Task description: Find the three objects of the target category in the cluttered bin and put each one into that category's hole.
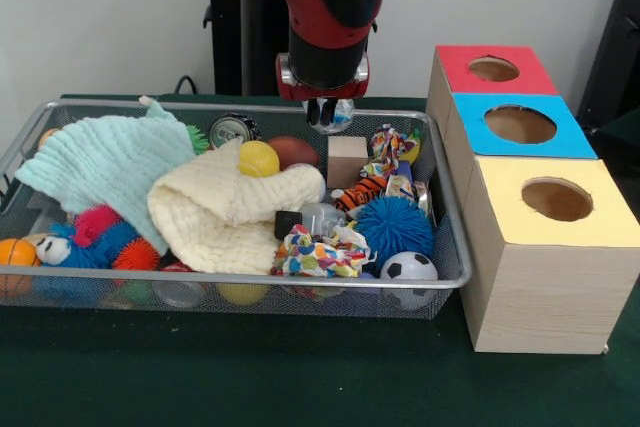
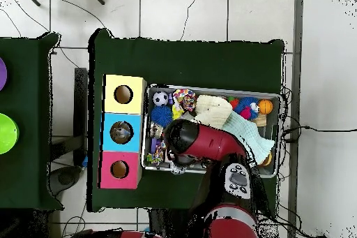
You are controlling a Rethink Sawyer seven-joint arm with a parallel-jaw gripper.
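The wire mesh bin [image 1: 250,107] lies on the green table, full of clutter; it also shows in the overhead view [image 2: 209,94]. My gripper [image 1: 328,117] hangs from the red arm over the bin's far rim, right of the middle. It seems shut on a small clear object [image 1: 340,117], held just above the clutter. Three wooden boxes stand right of the bin, each with a round hole: red top [image 1: 495,69], blue top [image 1: 520,125], yellow top [image 1: 555,199]. In the overhead view the arm [image 2: 202,141] hides the gripper, and something grey lies in the blue box's hole [image 2: 121,132].
In the bin: a mint cloth [image 1: 105,162], a cream cloth [image 1: 225,212], a yellow ball [image 1: 259,158], a tin can [image 1: 232,130], a wooden block [image 1: 346,160], a blue spiky ball [image 1: 392,229], a soccer ball [image 1: 408,272], a crumpled colourful wrapper [image 1: 320,252], an orange ball [image 1: 15,252].
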